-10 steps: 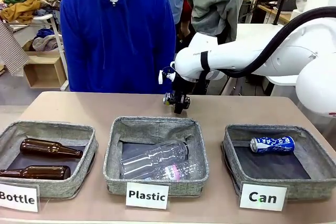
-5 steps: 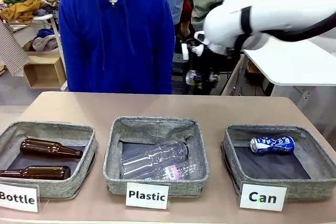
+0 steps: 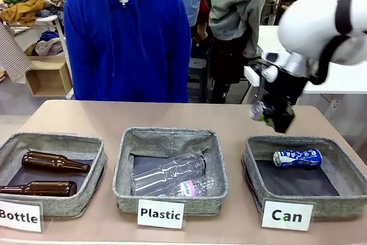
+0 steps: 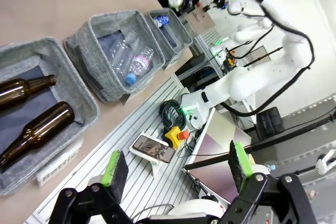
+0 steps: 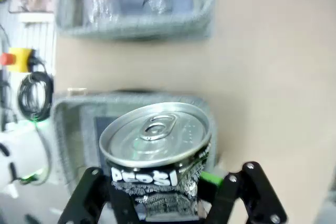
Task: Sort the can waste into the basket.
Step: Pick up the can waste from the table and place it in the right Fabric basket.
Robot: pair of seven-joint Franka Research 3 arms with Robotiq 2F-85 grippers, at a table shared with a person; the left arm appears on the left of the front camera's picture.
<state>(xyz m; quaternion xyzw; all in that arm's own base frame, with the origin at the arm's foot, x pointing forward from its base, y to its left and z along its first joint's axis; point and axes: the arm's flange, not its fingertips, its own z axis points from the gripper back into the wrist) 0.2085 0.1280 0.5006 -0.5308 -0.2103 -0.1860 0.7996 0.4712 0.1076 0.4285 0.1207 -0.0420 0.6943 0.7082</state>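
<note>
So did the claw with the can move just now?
Yes. The right claw carried the black can rightward, from behind the Plastic basket to above the Can basket's back edge.

We find a robotics lab set up for a sorting trial. A white robot arm [image 3: 321,24] works over a tan table [image 3: 229,116] carrying labelled fabric bins [image 3: 166,167]. Beside the table's edge sit an emergency stop button [image 4: 177,136], coiled cables [image 4: 170,111] and aluminium framing [image 4: 142,182].

White table [image 3: 321,67], wooden crate [image 3: 49,78], piled clothes [image 3: 26,4]
</note>
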